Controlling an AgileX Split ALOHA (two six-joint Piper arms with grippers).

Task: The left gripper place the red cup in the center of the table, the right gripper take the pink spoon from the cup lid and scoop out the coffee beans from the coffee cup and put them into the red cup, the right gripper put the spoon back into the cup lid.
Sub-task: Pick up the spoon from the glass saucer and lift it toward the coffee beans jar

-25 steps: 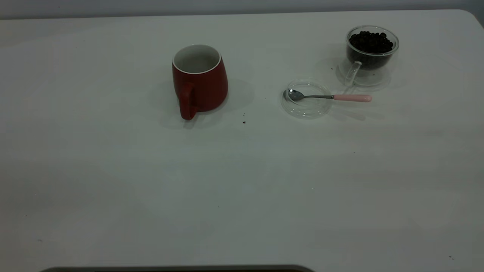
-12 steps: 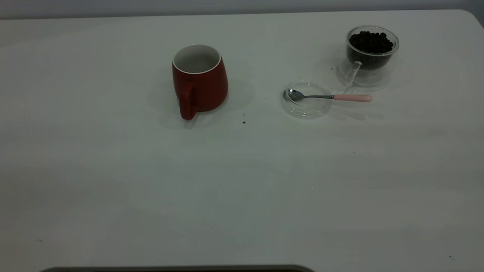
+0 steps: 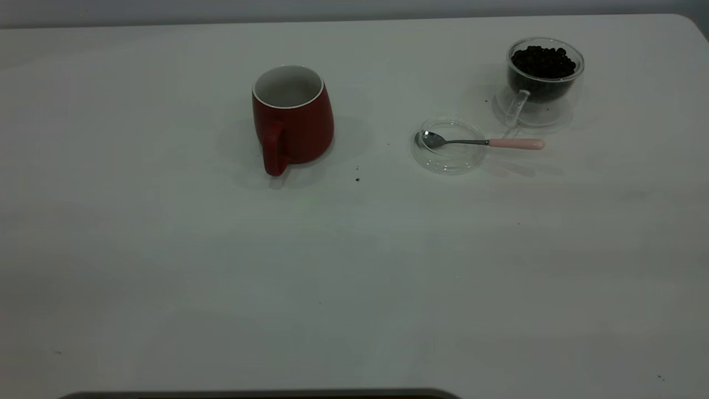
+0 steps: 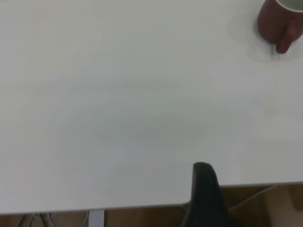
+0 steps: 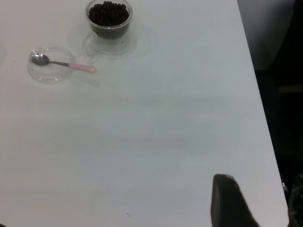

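Observation:
The red cup point(image 3: 292, 119) stands upright on the table point(image 3: 354, 266), left of centre toward the far side, with its handle facing the near edge. The left wrist view shows the red cup point(image 4: 279, 23) far from my left gripper point(image 4: 203, 189), which hangs by the table's edge. The pink spoon point(image 3: 482, 142) lies with its bowl in the cup lid point(image 3: 450, 160). Behind it the coffee cup point(image 3: 545, 83) holds coffee beans point(image 3: 543, 61). My right gripper point(image 5: 227, 198) sits near the table's corner, far from the spoon point(image 5: 64, 63), lid point(image 5: 47, 76) and coffee cup point(image 5: 110, 29). Neither gripper shows in the exterior view.
A few dark specks point(image 3: 357, 179) lie between the red cup and the lid. The table's right edge point(image 5: 258, 104) drops to a dark floor. A dark strip point(image 3: 260, 394) runs along the near edge.

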